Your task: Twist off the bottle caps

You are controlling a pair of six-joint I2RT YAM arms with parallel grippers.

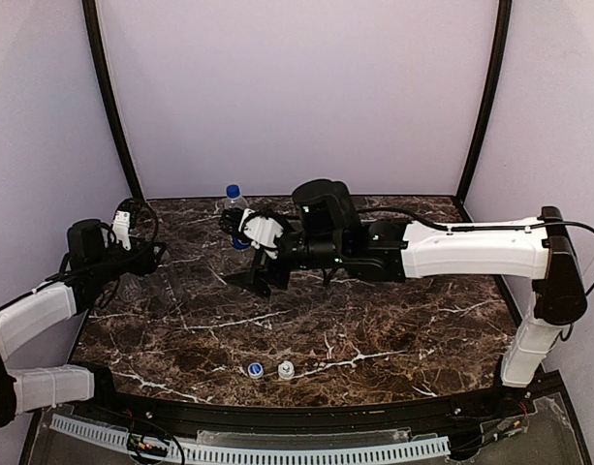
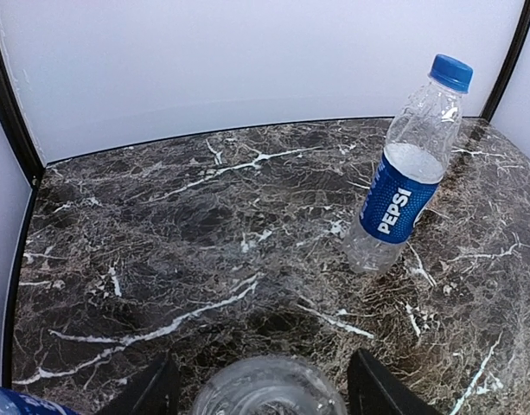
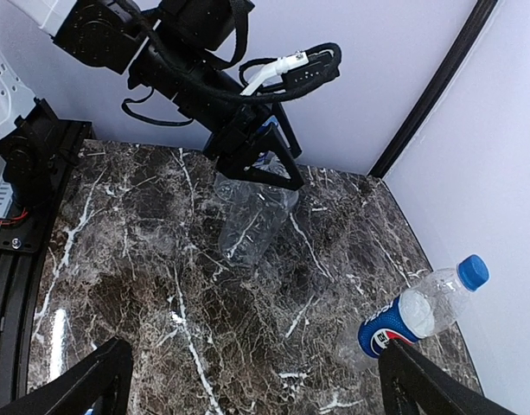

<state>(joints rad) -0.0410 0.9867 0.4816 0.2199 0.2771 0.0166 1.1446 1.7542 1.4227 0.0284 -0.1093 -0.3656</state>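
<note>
Pepsi bottle (image 2: 403,164): white "PEPSI" on blue label, upright at rear of bench (image 2: 204,216), blue cap (image 2: 451,72) on. Left fingers (image 2: 152,389) parted, straddling the open mouth of unlabelled bottle (image 2: 269,393) without gripping it. Right fingers (image 3: 92,380) spread wide, holding nothing. Blue-and-white cap (image 1: 255,369) and white cap (image 1: 286,369) lie loose at near edge.

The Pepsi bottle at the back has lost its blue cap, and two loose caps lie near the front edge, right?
No: the Pepsi bottle has its blue cap on, as the left wrist view shows. The blue-and-white cap and white cap do lie near the front edge.
</note>
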